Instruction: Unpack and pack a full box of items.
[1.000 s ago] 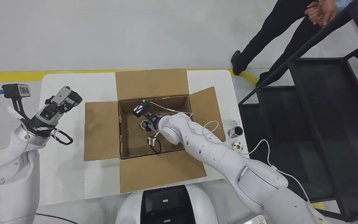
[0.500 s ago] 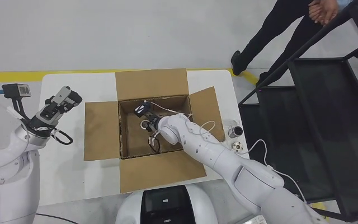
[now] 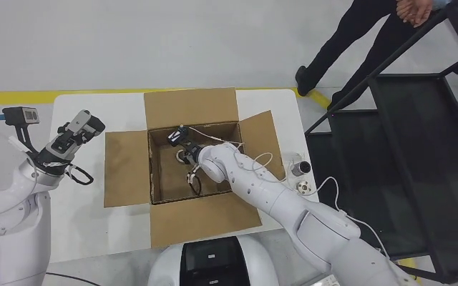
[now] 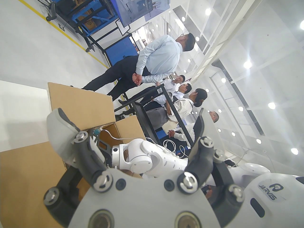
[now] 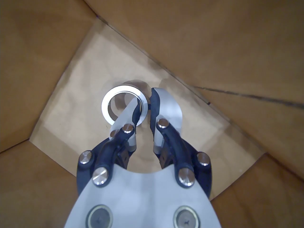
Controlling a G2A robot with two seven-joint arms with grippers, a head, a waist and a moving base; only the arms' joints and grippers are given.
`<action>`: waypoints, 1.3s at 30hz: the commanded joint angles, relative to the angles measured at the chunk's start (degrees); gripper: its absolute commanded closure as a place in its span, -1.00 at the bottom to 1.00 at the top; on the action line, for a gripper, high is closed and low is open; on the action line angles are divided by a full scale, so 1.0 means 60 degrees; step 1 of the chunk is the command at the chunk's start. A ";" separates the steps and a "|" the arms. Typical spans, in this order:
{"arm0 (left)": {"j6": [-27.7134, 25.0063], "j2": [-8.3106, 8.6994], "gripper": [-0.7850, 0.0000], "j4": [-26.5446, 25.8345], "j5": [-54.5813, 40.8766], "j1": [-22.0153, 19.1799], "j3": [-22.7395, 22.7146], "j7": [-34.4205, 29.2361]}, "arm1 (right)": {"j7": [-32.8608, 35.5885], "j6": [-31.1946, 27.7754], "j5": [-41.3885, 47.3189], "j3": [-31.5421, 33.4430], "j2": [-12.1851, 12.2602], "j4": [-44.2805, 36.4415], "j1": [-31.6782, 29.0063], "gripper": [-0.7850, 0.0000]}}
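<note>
The right wrist view looks down inside the brown cardboard box (image 3: 192, 107), showing a silver metal ring (image 5: 106, 106) on the box's floor, near a corner. The right gripper (image 5: 144, 98) has 1 finger through the ring's hole and the other just outside, pinched together on the rim. From the top view the ring is visible at the right gripper's fingers.

The box stands in the middle of the white table (image 3: 86, 214) with all 4 flaps spread flat. A small silver cylinder (image 3: 300, 168) and a small round metal piece (image 3: 306, 187) sit on the table just beside the right flap. A yellow floor line (image 3: 71, 94) runs behind the table, and a black metal frame (image 3: 401, 143) stands to its right.

The right arm crosses the box's near right corner, with the wrist bent down into it. The left gripper (image 4: 128, 122) is held over the table's left edge, well apart from the box, with its fingers spread wide and nothing between them.
</note>
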 commanded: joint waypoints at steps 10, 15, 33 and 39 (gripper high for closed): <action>0.0000 0.0000 -1.00 0.0000 0.0000 0.0000 0.0000 0.0000 | 0.1507 -0.0416 -0.1071 0.1112 0.0710 -0.3115 -0.0920 1.00; 0.0000 0.0000 -1.00 0.0000 0.0000 0.0000 0.0000 0.0000 | 0.2227 -0.1144 -0.1216 0.2107 0.1165 -0.5200 -0.1848 1.00; 0.0000 0.0000 -1.00 0.0000 0.0000 0.0000 0.0000 0.0000 | 0.2408 -0.1639 -0.1736 0.5686 0.2190 -1.1312 -0.5885 1.00; 0.0000 0.0000 -1.00 0.0000 0.0000 0.0000 0.0000 0.0000 | 0.2012 -0.1638 -0.1661 0.5779 0.2209 -1.1448 -0.6085 1.00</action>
